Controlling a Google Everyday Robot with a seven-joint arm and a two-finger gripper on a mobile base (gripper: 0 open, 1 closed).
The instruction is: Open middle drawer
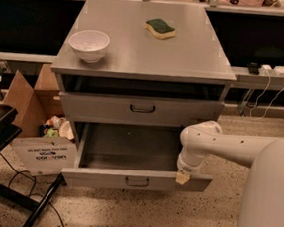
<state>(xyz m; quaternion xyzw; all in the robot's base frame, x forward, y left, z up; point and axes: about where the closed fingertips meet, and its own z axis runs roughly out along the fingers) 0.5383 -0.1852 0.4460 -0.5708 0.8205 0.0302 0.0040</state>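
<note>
The middle drawer (137, 181) is a wide, shallow grey metal drawer with a small dark loop handle at the centre of its low front. It stands pulled out of the grey cabinet (147, 51), and its inside shows empty. My gripper (182, 177) hangs from the white arm (228, 145) and points down. It sits at the top edge of the drawer's front, near its right end. The drawer with the taller front (142, 108) is above it and closed. No lower drawer shows.
A white bowl (89, 44) and a green and yellow sponge (161, 28) lie on the cabinet top. An open cardboard box (41, 131) with rubbish stands on the floor to the left. A dark stand (1, 138) and cables are at the far left.
</note>
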